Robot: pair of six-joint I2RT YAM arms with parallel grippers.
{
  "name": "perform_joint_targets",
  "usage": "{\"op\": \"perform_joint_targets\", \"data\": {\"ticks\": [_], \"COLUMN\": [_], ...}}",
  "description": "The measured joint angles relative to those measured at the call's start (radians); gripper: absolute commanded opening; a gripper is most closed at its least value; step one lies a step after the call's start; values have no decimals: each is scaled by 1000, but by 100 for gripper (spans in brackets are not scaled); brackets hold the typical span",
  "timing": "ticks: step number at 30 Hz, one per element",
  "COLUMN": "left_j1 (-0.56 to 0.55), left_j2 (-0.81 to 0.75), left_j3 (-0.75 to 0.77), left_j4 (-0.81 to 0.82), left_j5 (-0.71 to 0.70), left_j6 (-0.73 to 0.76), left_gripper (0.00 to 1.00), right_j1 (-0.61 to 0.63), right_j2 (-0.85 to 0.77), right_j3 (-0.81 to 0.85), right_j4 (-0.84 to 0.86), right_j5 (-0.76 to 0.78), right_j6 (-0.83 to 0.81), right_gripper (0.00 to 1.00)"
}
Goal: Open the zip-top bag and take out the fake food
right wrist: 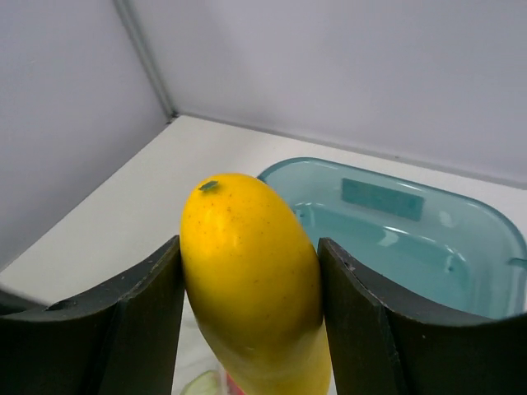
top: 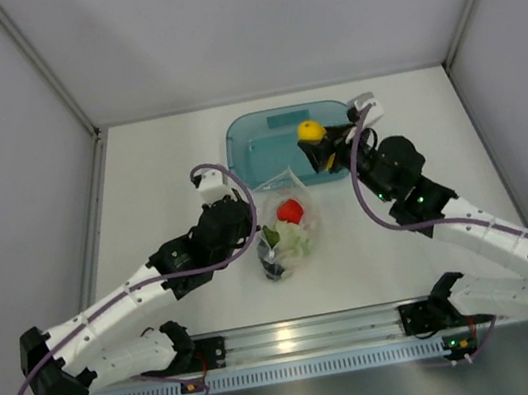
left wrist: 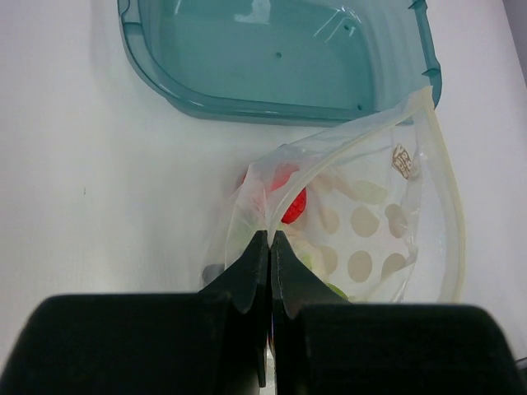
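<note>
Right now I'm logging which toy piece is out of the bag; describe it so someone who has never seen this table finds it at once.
Find the teal tray at the table's far side. Over its right side the right gripper clamps a yellow oval fruit. It is the only yellow piece and the only one outside the zip-top bag, where the red apple lies.

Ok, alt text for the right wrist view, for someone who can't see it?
The right end effector grips a yellow fruit between its dark fingers, filling the foreground. Behind it a teal tray sits on the white table, with grey walls beyond.
</note>
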Motion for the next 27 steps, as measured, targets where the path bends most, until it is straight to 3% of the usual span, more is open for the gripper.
{"op": "perform_joint_targets", "data": {"ticks": [8, 17, 22, 24, 25, 27], "left_j1": [6, 7, 7, 7, 7, 7], "left_j2": [-45, -82, -91, -93, -94, -97], "left_j3": [0, 0, -1, -2, -2, -2], "left_j4": [-30, -56, -64, -65, -65, -66], "left_j5": [4, 61, 98, 107, 113, 122], "left_j6": [12, 31, 35, 37, 39, 43], "left_gripper": [0, 0, 0, 0, 0, 0], "right_j1": [-272, -339, -339, -339, -339, -339], "right_j2": [342, 761, 866, 879, 880, 880], "right_j3": [187, 405, 476, 490, 493, 494], "right_j4": [-51, -209, -265, -277, -281, -281], "right_j5": [34, 60, 69, 71, 71, 70], "right_j6": [45, 47, 50, 51, 53, 54], "right_gripper": [41, 51, 73, 87, 99, 99]}}
